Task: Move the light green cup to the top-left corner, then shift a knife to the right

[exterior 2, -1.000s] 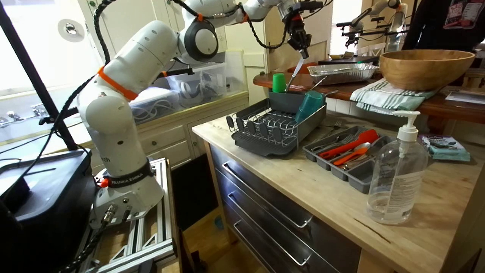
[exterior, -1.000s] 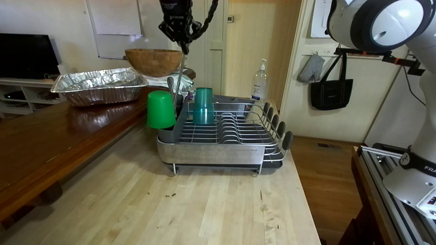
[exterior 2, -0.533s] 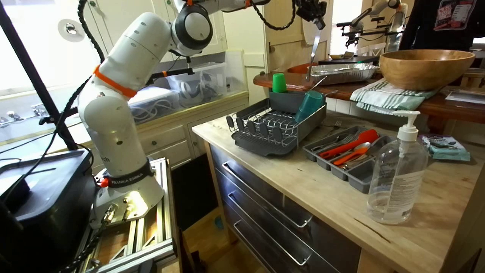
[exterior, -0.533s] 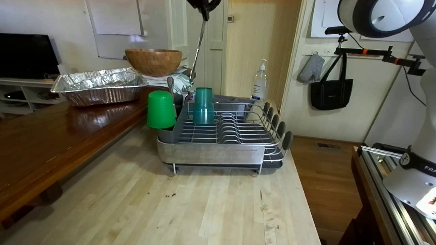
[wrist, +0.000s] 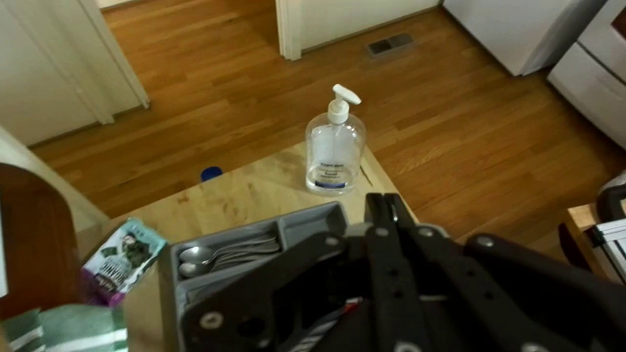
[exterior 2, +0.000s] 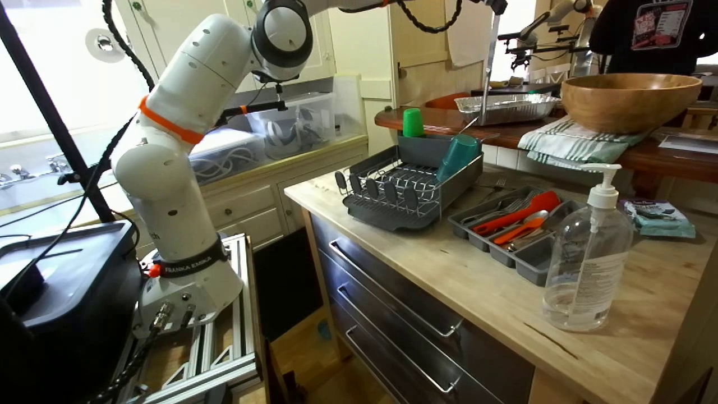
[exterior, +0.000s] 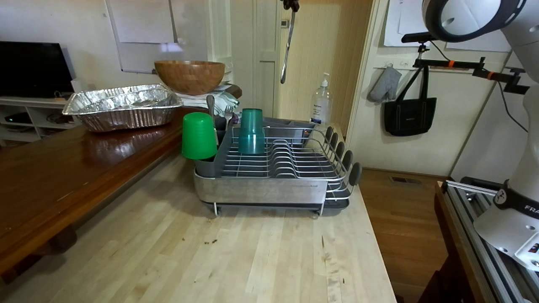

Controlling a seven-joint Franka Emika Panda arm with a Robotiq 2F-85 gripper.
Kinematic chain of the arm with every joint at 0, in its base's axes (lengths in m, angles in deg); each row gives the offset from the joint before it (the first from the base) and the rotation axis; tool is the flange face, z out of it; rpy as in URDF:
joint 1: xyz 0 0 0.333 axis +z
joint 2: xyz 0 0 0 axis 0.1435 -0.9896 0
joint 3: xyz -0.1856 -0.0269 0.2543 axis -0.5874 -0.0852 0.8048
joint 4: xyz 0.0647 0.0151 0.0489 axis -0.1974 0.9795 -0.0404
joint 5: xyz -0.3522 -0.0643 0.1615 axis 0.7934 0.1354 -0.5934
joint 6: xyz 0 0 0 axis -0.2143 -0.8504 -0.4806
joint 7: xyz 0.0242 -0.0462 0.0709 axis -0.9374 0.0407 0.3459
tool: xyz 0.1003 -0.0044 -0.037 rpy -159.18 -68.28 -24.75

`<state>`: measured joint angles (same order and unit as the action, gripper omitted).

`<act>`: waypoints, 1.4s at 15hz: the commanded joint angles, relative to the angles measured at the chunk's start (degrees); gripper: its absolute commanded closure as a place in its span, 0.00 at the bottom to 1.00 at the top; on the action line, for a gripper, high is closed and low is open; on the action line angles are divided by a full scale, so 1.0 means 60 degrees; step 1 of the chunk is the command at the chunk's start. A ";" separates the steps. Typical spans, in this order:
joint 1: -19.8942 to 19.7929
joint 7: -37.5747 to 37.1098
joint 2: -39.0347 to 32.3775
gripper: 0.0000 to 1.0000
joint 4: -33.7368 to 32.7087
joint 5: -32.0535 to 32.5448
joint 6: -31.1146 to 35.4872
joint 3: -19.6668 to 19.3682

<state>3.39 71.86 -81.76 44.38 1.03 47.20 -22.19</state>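
The light green cup (exterior: 198, 136) stands upside down at the caddy corner of the dish rack (exterior: 261, 189); it also shows in an exterior view (exterior 2: 413, 123). My gripper (exterior: 290, 5) is shut on a silver knife (exterior: 287, 50) and holds it hanging nearly upright in the air, high above the rack's far side. The knife also shows in an exterior view (exterior 2: 489, 62), with the gripper (exterior 2: 497, 7) at the top edge. In the wrist view the gripper (wrist: 384, 198) has its fingertips nearly together, with only a sliver of metal between them; the rest of the knife is hidden.
A teal cup (exterior 2: 459, 158) leans in the rack. A grey cutlery tray (exterior 2: 535, 264) with utensils and a pump bottle (exterior 2: 589, 269) stand beside it on the wooden counter (exterior 2: 449, 269). A foil pan (exterior: 126, 113) and wooden bowl (exterior: 190, 77) sit on the raised bar.
My gripper has lifted the knife up out of the caddy area beside the light green cup and carried it sideways, away from that cup. The cups and rack have not moved.
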 commanded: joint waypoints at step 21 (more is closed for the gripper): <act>-0.2192 0.2614 -0.1433 1.00 0.1792 -0.0128 0.6343 0.1556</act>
<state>-7.07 86.56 -91.67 52.55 4.02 78.95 -16.50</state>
